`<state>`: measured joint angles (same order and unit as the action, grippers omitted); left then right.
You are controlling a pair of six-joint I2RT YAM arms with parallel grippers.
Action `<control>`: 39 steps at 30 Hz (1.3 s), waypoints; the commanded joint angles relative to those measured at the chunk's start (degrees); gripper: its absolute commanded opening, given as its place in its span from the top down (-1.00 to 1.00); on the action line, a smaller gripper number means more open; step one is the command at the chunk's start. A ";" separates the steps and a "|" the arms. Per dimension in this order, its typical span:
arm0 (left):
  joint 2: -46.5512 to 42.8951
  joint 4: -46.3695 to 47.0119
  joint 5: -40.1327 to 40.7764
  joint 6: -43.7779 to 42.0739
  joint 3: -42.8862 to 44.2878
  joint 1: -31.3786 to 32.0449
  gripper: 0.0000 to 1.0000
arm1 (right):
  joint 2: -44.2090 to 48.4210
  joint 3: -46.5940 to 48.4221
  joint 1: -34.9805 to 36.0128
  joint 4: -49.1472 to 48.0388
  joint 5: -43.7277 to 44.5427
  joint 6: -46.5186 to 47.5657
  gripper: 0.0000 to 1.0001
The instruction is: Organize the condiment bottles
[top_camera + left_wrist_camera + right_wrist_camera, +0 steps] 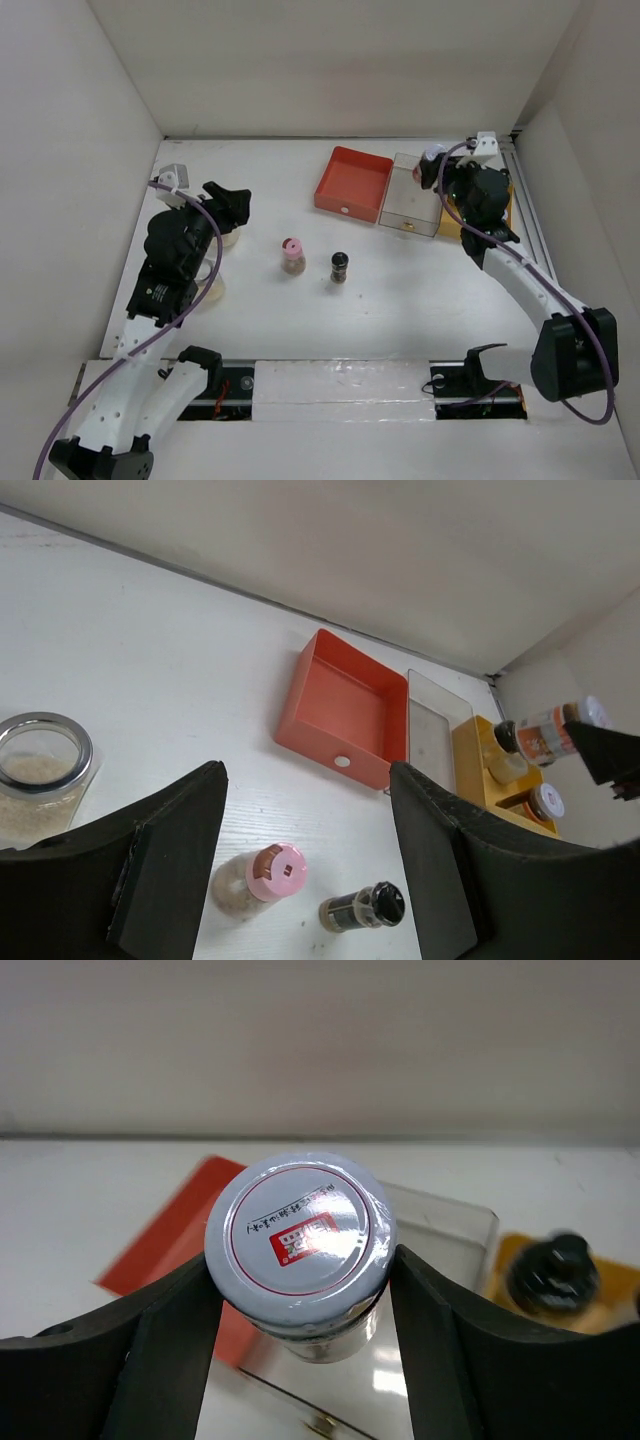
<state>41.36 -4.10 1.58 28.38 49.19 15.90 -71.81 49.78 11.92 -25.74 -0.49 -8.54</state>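
Observation:
My right gripper (432, 166) is shut on a white-lidded spice jar (300, 1222) and holds it above the clear tray (445, 1228); the jar also shows in the top view (430, 158). A pink-lidded jar (291, 253) and a black-lidded jar (339, 266) stand on the table's middle. Both show in the left wrist view, pink (264, 876) and black (362, 908). My left gripper (232, 206) is open and empty, well left of them, next to a silver-rimmed jar of beige contents (40, 768). Two more jars (506, 748) stand in the yellow tray (474, 742).
A red tray (352, 182), the clear tray (410, 200) and the yellow tray (452, 226) stand side by side at the back right. White walls enclose the table on three sides. Another clear jar (211, 290) stands by the left arm.

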 commanded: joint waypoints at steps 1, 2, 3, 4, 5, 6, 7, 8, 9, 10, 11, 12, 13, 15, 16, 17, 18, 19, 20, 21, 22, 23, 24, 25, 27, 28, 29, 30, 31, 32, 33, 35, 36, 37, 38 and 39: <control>0.21 3.22 -1.76 -0.61 -0.06 -0.34 -0.23 | 3.25 -1.61 -5.22 -1.08 4.27 1.77 -0.02; 0.21 3.22 -1.76 -0.61 -0.06 -0.34 -0.23 | 3.26 -2.49 -6.20 -0.55 4.27 1.77 -0.02; 0.21 3.22 -1.76 -0.61 -0.06 -0.34 -0.23 | 3.26 -2.49 -7.08 -0.54 4.27 1.07 -0.02; 0.73 3.22 -2.28 -0.61 -0.06 -0.34 -0.23 | 3.26 -3.36 -7.78 -0.54 4.79 1.06 -0.02; 0.74 3.22 -2.29 -0.61 -0.06 -0.34 -0.23 | 3.26 -3.37 -9.10 -0.54 5.67 1.06 -0.02; 0.74 3.22 -2.29 -0.61 -0.06 -0.34 -0.23 | 3.26 -4.07 -9.63 0.07 6.29 0.54 -0.02; 0.74 3.22 -2.29 -0.61 -0.06 -0.34 -0.23 | 3.26 -4.95 -10.16 0.07 7.08 -0.33 -0.02; 0.74 3.22 -2.29 -0.61 -0.06 -0.34 -0.23 | 3.26 -5.48 -11.21 0.07 8.39 -0.95 -0.02; 0.74 3.22 -2.81 -0.61 -0.06 -0.34 -0.23 | 3.26 -6.00 -11.74 0.07 8.40 -0.96 -0.02; 0.74 3.22 -2.82 -0.61 -0.06 -0.34 -0.23 | 2.47 -6.62 -11.75 0.07 9.45 -1.57 -0.02; 0.74 3.22 -2.82 -0.61 -0.06 -0.34 -0.23 | 2.47 -6.62 -12.44 0.07 9.46 -2.36 -0.02; 0.74 3.22 -2.82 -0.61 -0.06 -0.34 -0.23 | 1.51 -7.15 -13.06 -0.97 9.98 -2.36 -0.02; 0.74 3.22 -2.82 -0.61 -0.06 -0.34 -0.23 | 0.63 -7.15 -13.07 -1.77 9.98 -2.36 -0.02; 0.74 3.22 -2.82 -0.61 -0.06 -0.34 -0.23 | -2.10 -7.15 -13.07 -2.30 9.98 -2.36 -0.02; 0.74 3.22 -2.82 -0.61 -0.06 -0.34 -0.23 | -2.98 -7.15 -13.07 -3.08 9.98 -2.36 -0.02; 0.74 3.22 -2.82 -0.61 -0.06 -0.34 -0.23 | -4.64 -7.15 -13.07 -3.61 9.98 -2.89 -0.02; 0.74 3.22 -2.82 -0.61 -0.06 -0.34 -0.23 | -5.44 -7.15 -13.07 -4.31 9.98 -2.89 -0.02; 0.74 3.22 -2.82 -0.61 -0.06 -0.34 -0.23 | -5.97 -7.15 -13.07 -4.32 10.59 -2.89 -0.02; 0.74 3.22 -2.82 -0.61 -0.06 -0.34 -0.23 | -6.49 -7.15 -13.59 -4.32 10.60 -2.89 -0.02; 0.74 3.22 -2.82 -0.61 -0.06 -0.34 -0.23 | -7.02 -7.15 -13.59 -4.32 10.60 -2.89 -0.02; 0.74 3.22 -2.82 -0.61 -0.06 -0.34 -0.23 | -7.81 -7.15 -13.59 -5.02 10.60 -2.89 -0.02; 1.26 3.22 -2.82 -0.61 -0.06 -0.34 -0.23 | -7.82 -7.15 -13.59 -5.03 10.60 -2.89 -0.05; 1.26 3.22 -2.82 -0.61 -0.06 -0.34 -0.23 | -8.51 -7.15 -13.59 -5.03 11.21 -2.89 -0.05; 1.26 3.22 -2.82 -0.61 -0.06 -0.34 -0.23 | -8.52 -7.15 -12.98 -5.03 12.69 -2.89 -0.05; 1.26 3.22 -2.82 -0.61 -0.06 -0.34 -0.23 | -8.52 -7.15 -12.98 -5.03 12.71 -2.89 -0.05; 1.26 3.22 -2.82 -0.61 -0.06 -0.34 -0.23 | -8.52 -7.15 -12.98 -5.03 12.71 -2.89 -0.05; 1.26 3.22 -2.82 -0.61 -0.06 -0.34 -0.23 | -8.52 -7.15 -12.98 -5.03 13.23 -2.89 -0.05; 1.26 3.22 -2.82 -0.61 -0.06 -0.34 -0.23 | -8.52 -7.15 -12.98 -5.03 13.24 -2.89 -0.05; 1.26 3.22 -2.82 -0.61 -0.06 -0.34 -0.23 | -8.52 -6.54 -12.98 -3.81 13.24 -2.89 -0.07; 1.26 3.22 -2.82 -0.61 -0.06 -0.34 -0.23 | -9.13 -5.84 -12.98 -1.45 13.24 -2.89 -0.07; 1.26 3.74 -3.34 -0.61 -0.06 -0.34 -0.23 | -9.66 -5.05 -12.98 0.06 13.24 -2.89 -0.11; 1.26 3.75 -3.34 -0.61 -0.06 -0.34 -0.23 | -11.24 -2.33 -12.98 3.48 12.71 -3.50 -0.16; 1.26 3.75 -3.34 -0.61 -0.06 -0.34 -0.23 | -11.25 -2.32 -12.98 5.41 12.10 -3.51 -0.16; 1.26 3.75 -3.34 -0.61 -0.06 -0.34 -0.23 | -11.25 -1.71 -12.98 5.43 12.09 -3.51 -0.16; 1.26 3.75 -3.34 -0.61 -0.06 -0.34 -0.23 | -11.25 -1.70 -12.98 6.48 12.09 -4.03 -0.18; 1.26 3.75 -3.34 -0.61 -0.06 -0.34 -0.23 | -11.25 -1.70 -12.98 7.01 12.09 -4.56 -0.18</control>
<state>42.92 -2.98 -0.99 28.38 49.19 15.90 -84.29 44.01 -1.15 -16.27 11.33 -11.27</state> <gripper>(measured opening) 0.616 0.686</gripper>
